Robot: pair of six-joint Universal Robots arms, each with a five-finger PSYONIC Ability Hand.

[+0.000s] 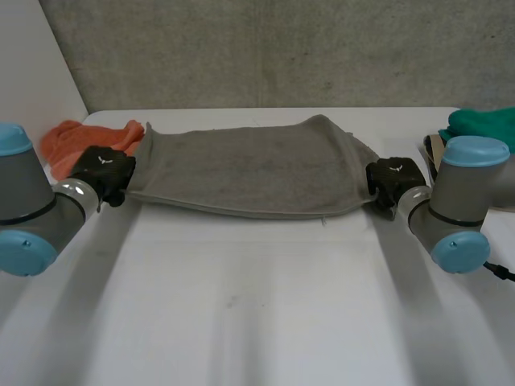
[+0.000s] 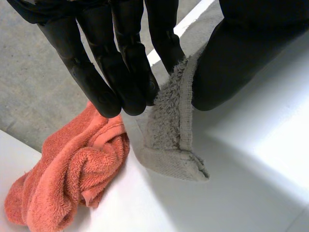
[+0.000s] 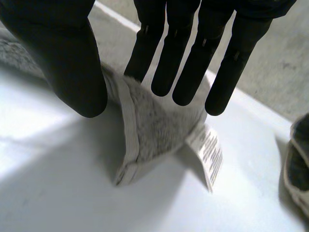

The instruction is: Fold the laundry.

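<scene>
A grey terry towel (image 1: pixel 249 169) is held stretched out lengthwise along the far edge of the white surface (image 1: pixel 257 305), its near long edge raised and sagging between the two hands and its far part lying on the surface. The towel's left end is pinched by the left hand (image 1: pixel 103 169) near the far left corner of the surface. In the left wrist view the hemmed edge (image 2: pixel 186 116) is seen clamped between the thumb and the straight fingers (image 2: pixel 120 63), with the towel's corner (image 2: pixel 178 164) drooping onto the surface below. The right end is pinched by the right hand (image 1: pixel 394 178) near the right edge of the surface. There the thumb (image 3: pixel 72 58) is pressed on one side of the cloth (image 3: pixel 154 125) and the fingers are laid behind it, and a white care label (image 3: pixel 210 150) is seen hanging from the corner.

A crumpled orange terry cloth (image 1: pixel 72 141) is lying at the far left corner, just beside the towel's left end (image 2: pixel 72 179). A bunched teal cloth (image 1: pixel 483 122) is lying at the far right corner, apart from the towel.
</scene>
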